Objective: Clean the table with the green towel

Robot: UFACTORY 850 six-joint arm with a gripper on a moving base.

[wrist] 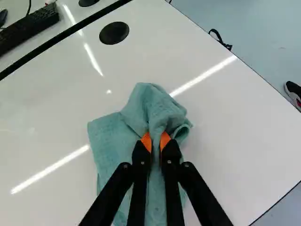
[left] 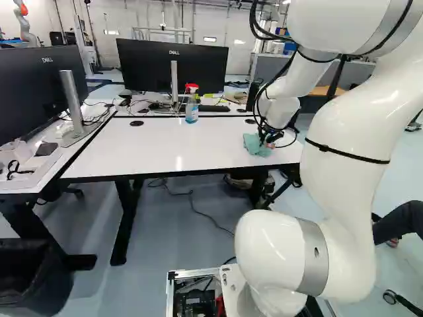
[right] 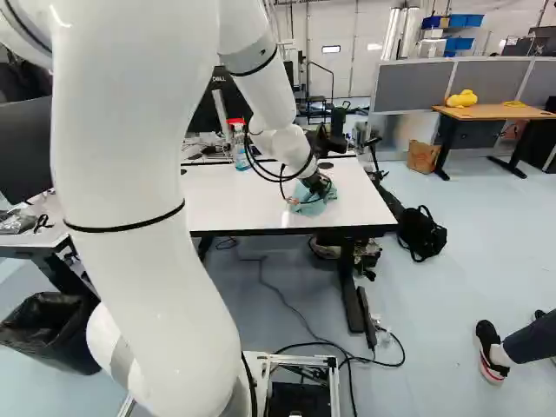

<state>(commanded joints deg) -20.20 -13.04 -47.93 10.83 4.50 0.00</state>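
The green towel (wrist: 136,122) is pinched in a fold between the nearly closed end effector (wrist: 156,143), apparently so its loose part beneath can wipe the worktop (wrist: 225,136).

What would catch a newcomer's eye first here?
Probably the huge white arm, filling the right of the left base view. Next, the green towel, bunched between the end effector's orange pads on the white table.
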